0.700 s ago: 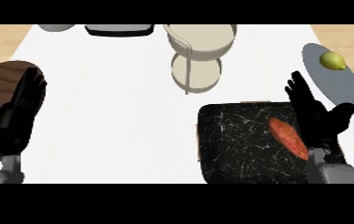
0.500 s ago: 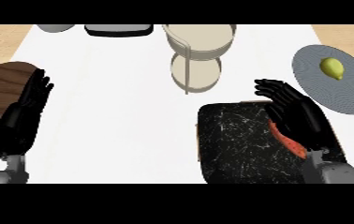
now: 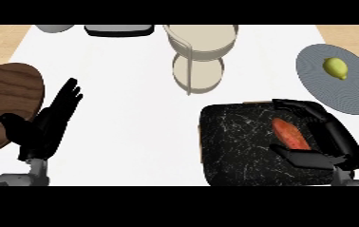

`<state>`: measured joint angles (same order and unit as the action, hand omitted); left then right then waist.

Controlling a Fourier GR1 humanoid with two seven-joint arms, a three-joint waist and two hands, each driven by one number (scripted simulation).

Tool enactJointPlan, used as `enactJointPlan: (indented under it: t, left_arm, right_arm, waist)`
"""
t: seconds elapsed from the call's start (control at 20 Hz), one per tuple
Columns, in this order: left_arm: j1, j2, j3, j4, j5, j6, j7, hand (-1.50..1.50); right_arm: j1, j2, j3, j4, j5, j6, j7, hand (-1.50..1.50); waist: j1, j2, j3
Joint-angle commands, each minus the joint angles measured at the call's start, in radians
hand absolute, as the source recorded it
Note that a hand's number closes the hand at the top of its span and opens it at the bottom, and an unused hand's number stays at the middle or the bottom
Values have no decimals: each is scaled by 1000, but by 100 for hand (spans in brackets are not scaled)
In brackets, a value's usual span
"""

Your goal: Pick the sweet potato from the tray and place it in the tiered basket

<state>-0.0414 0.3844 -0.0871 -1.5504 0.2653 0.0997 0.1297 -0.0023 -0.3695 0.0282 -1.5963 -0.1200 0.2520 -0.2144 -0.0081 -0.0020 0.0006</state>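
Head view, looking steeply down on the white desk (image 3: 126, 126). My right robot hand (image 3: 324, 140) lies over the right part of the black marbled tray (image 3: 238, 145), its fingers (image 3: 298, 108) curled over the far end of the sweet potato (image 3: 289, 133) and its thumb (image 3: 298, 157) closing in at the near end, so the hand cups the vegetable from the right. The sweet potato, orange-red and elongated, lies on the tray's surface, its long axis running from upper left to lower right; its middle shows between fingers and thumb. Whether it is lifted clear of the tray cannot be told.

My left robot hand (image 3: 49, 124) rests open near the view's left edge, fingers straight and pointing away from me, holding nothing. Beside it, at the left edge, lies a dark wooden board (image 3: 17, 88).

The tiered basket (image 3: 202, 55), cream-coloured with two round levels, stands on the desk beyond the tray, near the top centre, well apart from the sweet potato. A grey plate (image 3: 326, 86) carrying a lemon (image 3: 336, 68) sits at the right edge, just beyond my right robot hand. At the top edge a grey bowl (image 3: 54, 28) and a dark rectangular container (image 3: 118, 30) are partly visible.
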Motion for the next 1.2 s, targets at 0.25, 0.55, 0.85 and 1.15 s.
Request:
enactJointPlan:
  t: [0.25, 0.55, 0.85, 1.15]
  left_arm:
    - [14, -4, 0, -19, 12, -25, 43, 0]
    - [4, -14, 2, -8, 1, -16, 36, 0]
    - [-19, -63, -31, -12, -43, 19, 44, 0]
    - [27, -34, 28, -60, -18, -48, 69, 0]
  right_arm:
    - [-18, -317, -127, -109, 191, 77, -99, -150]
    - [2, -572, -51, -224, 385, 235, -37, -150]
    - [49, -598, 44, -371, 445, 356, 106, -150]
    - [98, -411, 80, -463, 557, 306, 265, -150]
  waist:
    - [-1, -5, -2]
    - [-1, -5, -4]
    - [1, -1, -1]
    - [9, 0, -1]
